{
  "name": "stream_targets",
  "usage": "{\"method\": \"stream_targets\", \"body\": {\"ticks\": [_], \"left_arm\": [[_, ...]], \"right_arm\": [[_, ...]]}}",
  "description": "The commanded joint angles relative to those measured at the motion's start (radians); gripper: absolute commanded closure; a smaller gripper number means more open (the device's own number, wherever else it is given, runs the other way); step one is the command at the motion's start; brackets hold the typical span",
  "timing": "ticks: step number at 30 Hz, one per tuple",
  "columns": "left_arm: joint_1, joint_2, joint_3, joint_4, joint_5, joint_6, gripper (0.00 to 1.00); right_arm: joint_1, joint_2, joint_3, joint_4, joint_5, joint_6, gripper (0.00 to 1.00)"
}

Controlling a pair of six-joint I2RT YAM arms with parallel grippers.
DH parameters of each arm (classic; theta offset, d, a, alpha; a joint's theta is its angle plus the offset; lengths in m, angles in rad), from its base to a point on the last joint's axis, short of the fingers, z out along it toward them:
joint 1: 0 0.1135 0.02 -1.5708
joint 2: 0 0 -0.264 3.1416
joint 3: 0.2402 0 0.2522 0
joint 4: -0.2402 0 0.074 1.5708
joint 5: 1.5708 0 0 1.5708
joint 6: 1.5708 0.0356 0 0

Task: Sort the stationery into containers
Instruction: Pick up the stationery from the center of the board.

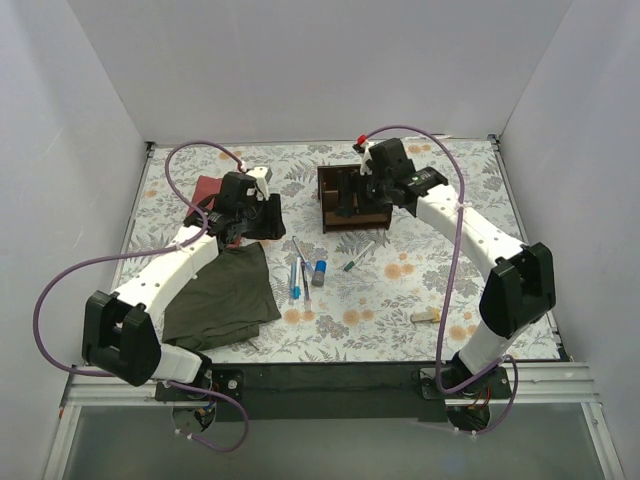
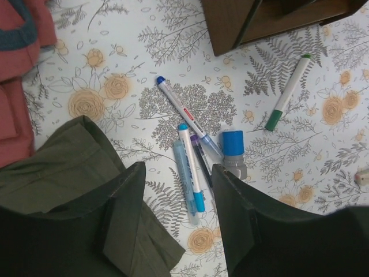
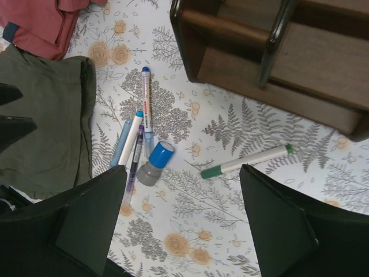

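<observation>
Two arms hang over a floral table (image 1: pixel 450 290) with stationery lying loose on it. The left gripper (image 2: pixel 177 170) hovers above a cluster of pens (image 2: pixel 190 173), its jaws half open and holding nothing. The right gripper (image 3: pixel 183 172), spread wide and likewise empty, hangs by the organiser (image 3: pixel 300 63), which stands at the far centre of the table.

The cluster lies near of the organiser: a pale blue pen, a white one with blue ends and a dark purple one, side by side. A blue-tipped pen (image 2: pixel 187 118) slants away from the cluster toward the far left. A blue-capped cylinder (image 2: pixel 233 151) lies just beside the cluster on its right. A green-tipped pen (image 2: pixel 288 91) lies apart, farther right, close to the organiser's near wall. A beige block (image 1: pixel 425 316) sits alone, well off to the near right.

An olive cloth (image 1: pixel 225 290) spreads left of the pens, and a red cloth (image 1: pixel 208 188) lies beyond it at the far left, partly hidden by the left arm.
</observation>
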Motion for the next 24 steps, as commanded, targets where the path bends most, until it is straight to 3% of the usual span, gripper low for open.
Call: {"method": "stream_targets", "body": {"ticks": [1, 4, 8, 11, 24], "left_arm": [[0.004, 0.017, 0.005, -0.029, -0.049, -0.106, 0.50], [0.036, -0.041, -0.041, 0.010, -0.140, -0.105, 0.47], [0.121, -0.098, -0.038, -0.045, -0.148, -0.135, 0.44], [0.180, -0.121, -0.044, -0.090, -0.108, -0.123, 0.44], [0.200, -0.261, -0.079, -0.099, -0.206, 0.016, 0.43]], "right_arm": [[0.057, 0.086, 0.061, -0.050, 0.082, 0.204, 0.16], [0.124, 0.148, 0.139, -0.104, 0.191, 0.284, 0.16], [0.240, 0.189, 0.202, -0.158, 0.336, 0.375, 0.15], [0.278, 0.208, 0.239, -0.231, 0.418, 0.479, 0.26], [0.287, 0.347, 0.190, -0.310, 0.260, 0.622, 0.41]]}}
